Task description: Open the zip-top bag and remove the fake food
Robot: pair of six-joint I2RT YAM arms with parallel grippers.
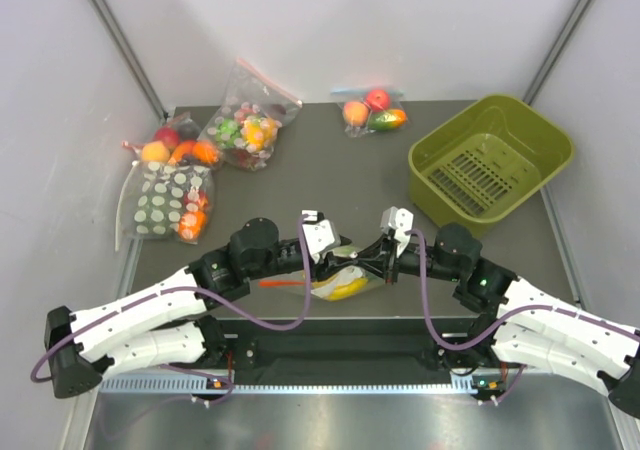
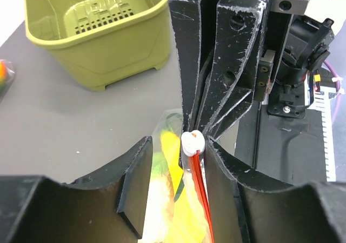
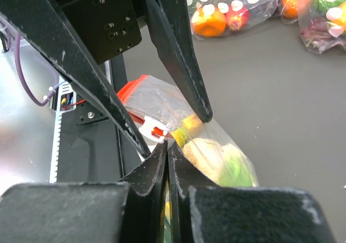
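1. Zip-top bag (image 1: 335, 283) hangs above the near edge of the bench (image 1: 330, 185), dead centre, between the two arms. Red-orange zip strip (image 2: 201, 200) runs out twd the left-arm side, with a white slider (image 3: 151, 130) on it.
2. Inside it, fake food: yellow bananas (image 3: 190, 125) plus pale green lettuce head (image 3: 224, 164), both showing thru the clear plastic.
3. R pincer (image 3: 166, 148): clenched, fingers pressed together on the bag's edge right beside the slider.
4. L pincer (image 2: 178, 141): part open, fingers straddling the zip end. Strip lies against one finger, other finger well clear of it.
5. Both pincers nose to nose over the bag, tips meeting near the slider.
6. Further out: olive-green basket (image 1: 535, 185) at far right. White-dotted bag (image 1: 165, 202) sits far left w/ fruit around it. Bag of multicolour pieces (image 1: 245, 125) is just beside that, and a small fruit bag (image 1: 373, 110) sits back centre. All well apart from the pincers.
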